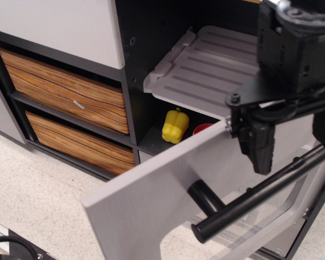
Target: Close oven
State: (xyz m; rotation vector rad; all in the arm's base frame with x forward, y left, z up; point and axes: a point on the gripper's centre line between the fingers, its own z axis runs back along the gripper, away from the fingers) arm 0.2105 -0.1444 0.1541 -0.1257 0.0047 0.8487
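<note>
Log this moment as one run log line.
oven door: open | end effector: above bar handle, no contact visible | yellow pepper: inside

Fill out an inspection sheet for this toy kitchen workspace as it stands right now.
Surface: pale speckled floor, nothing seen on it.
Job's things: oven open; its silver-grey door stands upright, swung outward, black bar handle facing the camera; grey ribbed rack exposed.
Clutter: yellow pepper and a red item under the rack.
Grippers: pincer above the door's top edge near the handle; wide open.
Cables: black cable at the bottom left corner.
Surroundings: two wood-grain drawers, shut; white panel above.
</note>
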